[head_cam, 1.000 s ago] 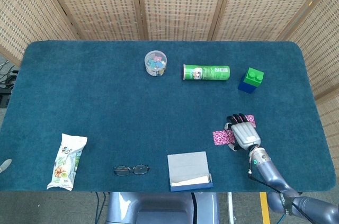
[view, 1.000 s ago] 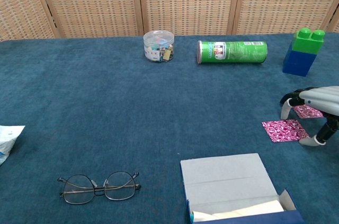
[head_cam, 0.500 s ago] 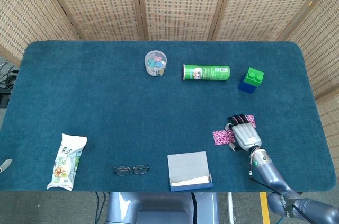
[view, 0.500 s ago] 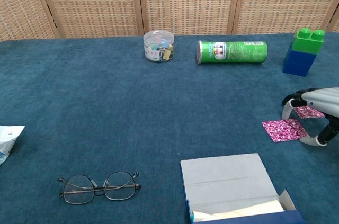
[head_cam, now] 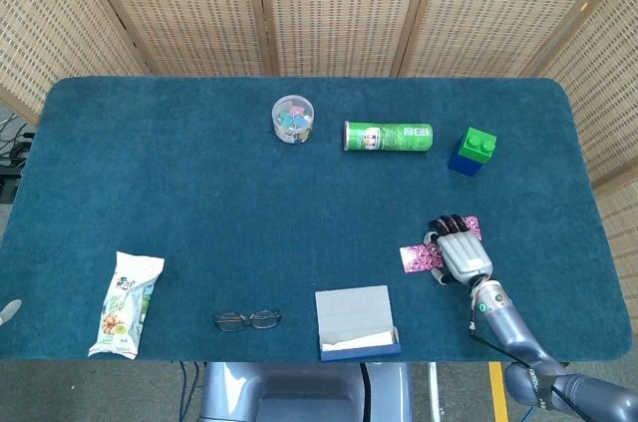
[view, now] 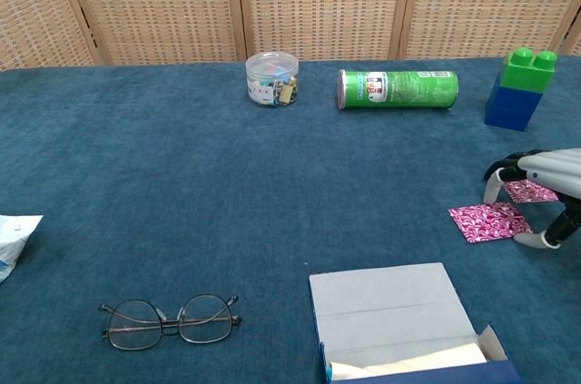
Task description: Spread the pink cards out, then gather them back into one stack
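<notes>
Two pink patterned cards lie on the blue table at the right. The nearer card sits just left of my right hand. The farther card lies partly under that hand's fingers. My hand arches over the cards palm down, with its fingertips on the cloth by the cards and its thumb at the near card's right edge. It is closing on the near card between thumb and finger. Only a fingertip of my left hand shows, at the head view's left edge.
A grey and blue box lies near the front edge, left of the cards, with glasses further left. A green can, a green-blue block and a clear tub stand at the back. A snack bag lies front left.
My right hand has hardly moved, and its thumb still sits against the near card. The cards have hardly shifted.
</notes>
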